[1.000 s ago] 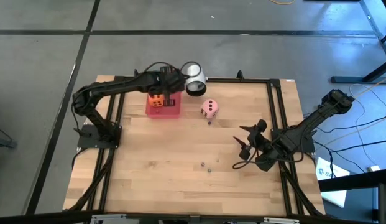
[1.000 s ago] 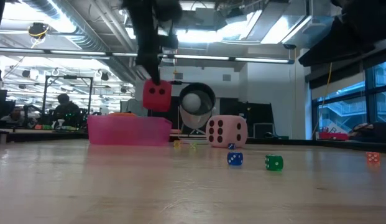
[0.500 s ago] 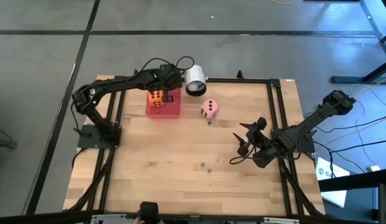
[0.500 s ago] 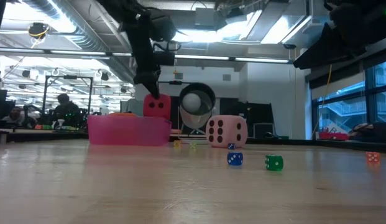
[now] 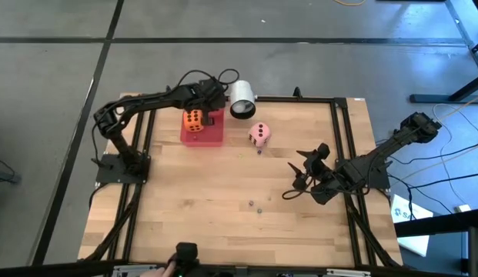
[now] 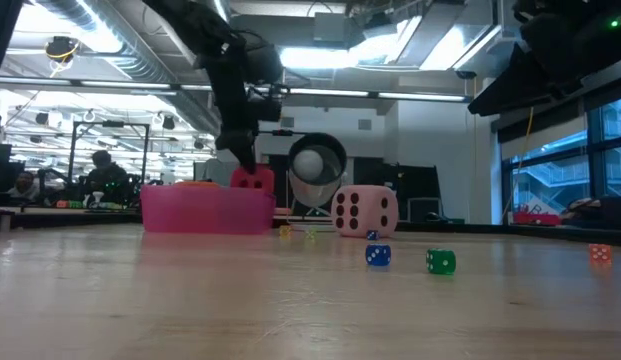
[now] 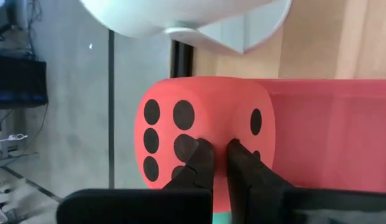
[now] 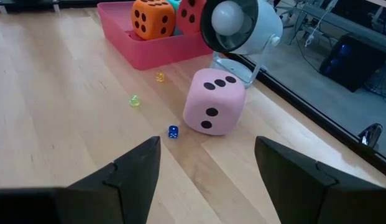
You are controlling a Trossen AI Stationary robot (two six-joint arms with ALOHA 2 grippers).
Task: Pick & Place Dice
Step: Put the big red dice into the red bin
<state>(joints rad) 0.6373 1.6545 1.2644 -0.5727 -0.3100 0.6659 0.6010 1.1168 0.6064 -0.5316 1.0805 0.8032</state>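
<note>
High view: the left pincer [image 5: 210, 104] hangs over the far corner of the pink tray [image 5: 216, 139], which sits near the far edge of the wooden surface [image 5: 223, 200], just beside the white cylinder [image 5: 240, 98]. Its fingers are pinched shut into the soft skin of the red die [image 7: 199, 134], a grip that lets it lower the cube inside the tray wall rather than drop it; in the low view the red die sits with only its top showing above the rim, so I judge the placing nearly done, with release left. The orange die [image 5: 192, 121] lies in the tray next to it, and a sliver of green at the left wrist view's lower edge may be the green die, though that is too little to be sure.

The pink die [image 5: 259, 134] stands on the bare surface just beside the tray, outside it, and is probably next. The right pincer [image 5: 302, 171] waits well apart at the right side, jaws spread wide and empty, pointed toward the pink die. A few tiny dice [image 6: 378, 255] lie scattered on the surface.
</note>
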